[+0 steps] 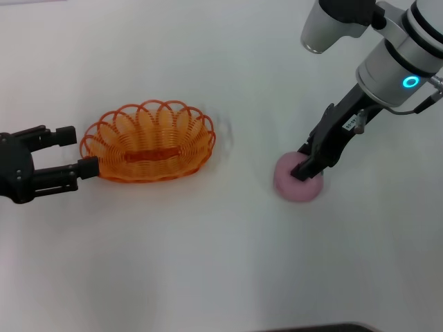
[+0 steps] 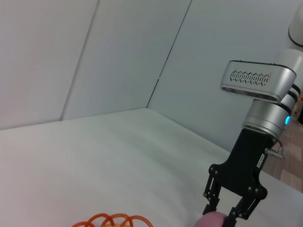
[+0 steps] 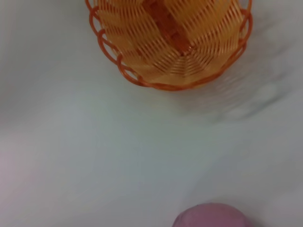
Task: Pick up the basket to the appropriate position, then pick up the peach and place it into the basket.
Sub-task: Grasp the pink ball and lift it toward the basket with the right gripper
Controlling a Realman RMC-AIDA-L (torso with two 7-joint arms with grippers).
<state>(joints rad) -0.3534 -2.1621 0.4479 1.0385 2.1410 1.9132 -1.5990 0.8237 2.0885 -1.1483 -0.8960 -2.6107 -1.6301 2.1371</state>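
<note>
The orange openwork basket stands on the white table left of centre; it also shows in the right wrist view, and its rim shows in the left wrist view. My left gripper is open at the basket's left end, its fingertips right at the rim. The pink peach rests on the table to the right and shows in both wrist views. My right gripper is lowered onto the peach, fingers apart on either side of its top.
The white table stretches around both things. A grey wall rises behind the table in the left wrist view. A dark edge shows at the table's near side.
</note>
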